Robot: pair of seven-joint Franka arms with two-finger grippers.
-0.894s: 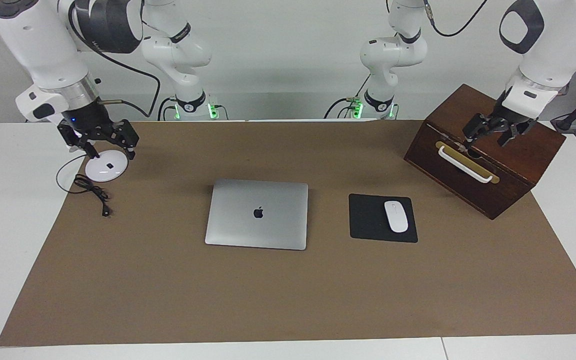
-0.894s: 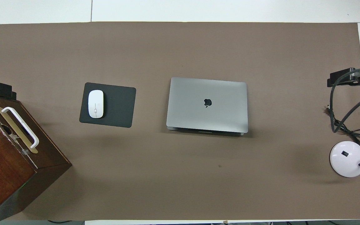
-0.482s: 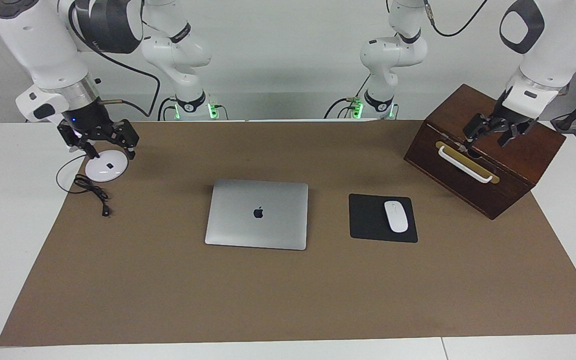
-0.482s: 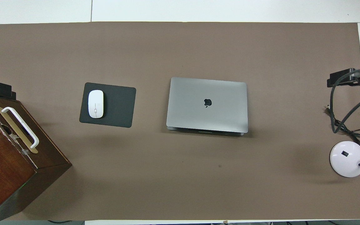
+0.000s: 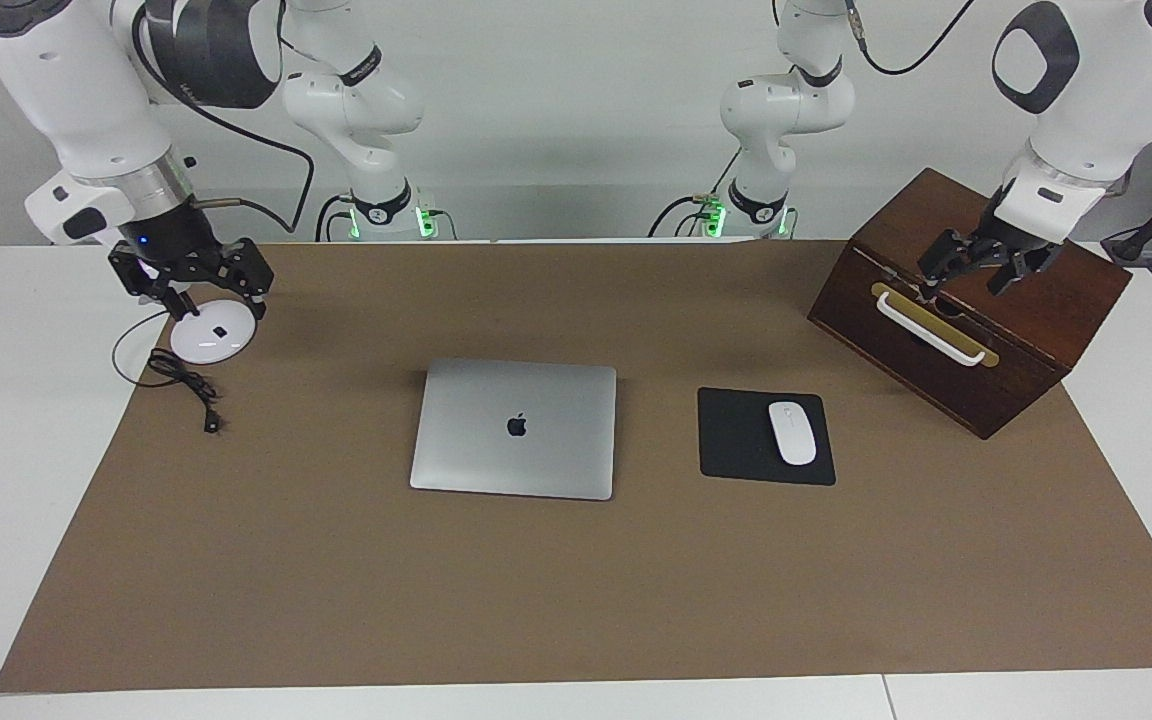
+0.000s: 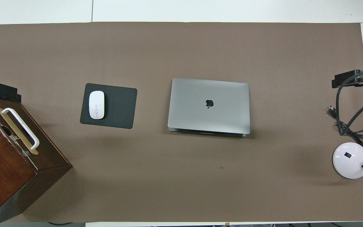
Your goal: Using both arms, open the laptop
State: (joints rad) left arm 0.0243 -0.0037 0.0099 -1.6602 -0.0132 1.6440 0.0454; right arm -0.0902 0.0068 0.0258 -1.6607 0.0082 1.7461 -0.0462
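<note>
The slim silver-grey laptop (image 5: 516, 428) lies closed, logo up, in the middle of the brown mat (image 5: 336, 580), and nothing touches it (image 6: 209, 105). My left gripper (image 5: 981, 268) hangs open over the top of the wooden box at the left arm's end of the table. Only its dark tips (image 6: 0, 91) show in the overhead view. Over the white round lamp base at the right arm's end, my right gripper (image 5: 194, 285) is open and holds nothing. In the overhead view it (image 6: 353, 78) shows as a dark bar.
A dark wooden box (image 5: 976, 340) with a white handle (image 5: 931, 328) stands at an angle. A black mousepad (image 5: 736, 440) carrying a white mouse (image 5: 792, 432) lies beside the laptop. The white lamp base (image 5: 208, 338) trails a black cable (image 5: 186, 385).
Both grippers have shifted a little where they hang. The laptop and the other things have not moved.
</note>
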